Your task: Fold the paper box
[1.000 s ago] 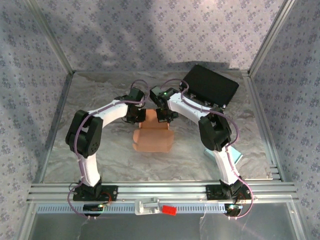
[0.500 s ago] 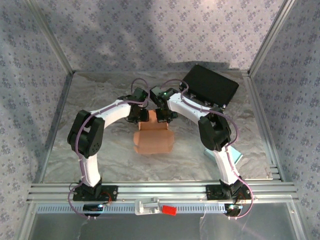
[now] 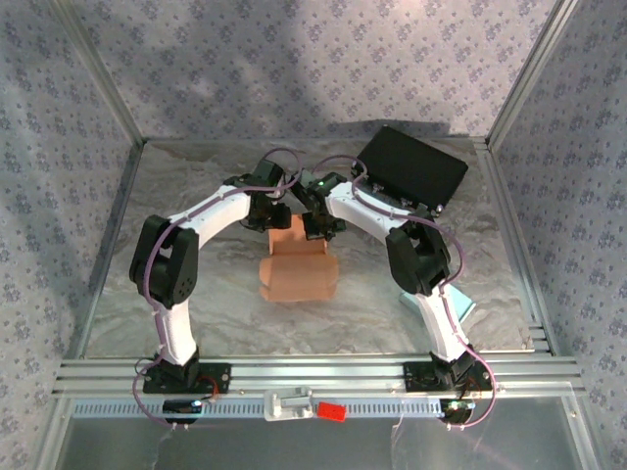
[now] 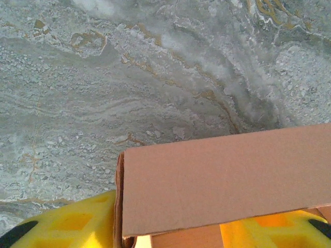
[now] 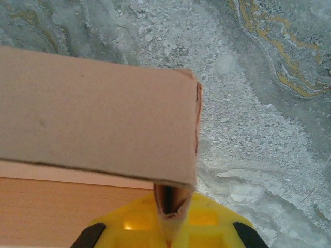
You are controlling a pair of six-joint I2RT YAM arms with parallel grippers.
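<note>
- Box (image 3: 299, 266): mid-table, plain brown card, matte, creased panels, half formed.
- Back flap (image 4: 222, 175): stiff and flat, long axis left-right, spanning between both grippers.
- Right gripper (image 3: 315, 227): clamped on the flap's right end.
- Left gripper (image 3: 270, 210): jaws apart at the flap's left end, probably the free one for the next fold.
- Table (image 3: 196, 284): grey, marbled, rough.

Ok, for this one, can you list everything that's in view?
paper box: one, brown cardboard, mid-table between the two claws, partly folded
case: one, black, far right corner of the table
flat item: one, light blue, near right side of the table
block: one, red, on the near rail
table: one, grey marbled
left claw: one, yellow, open, at the box's far left edge
right claw: one, yellow, shut on a box flap
</note>
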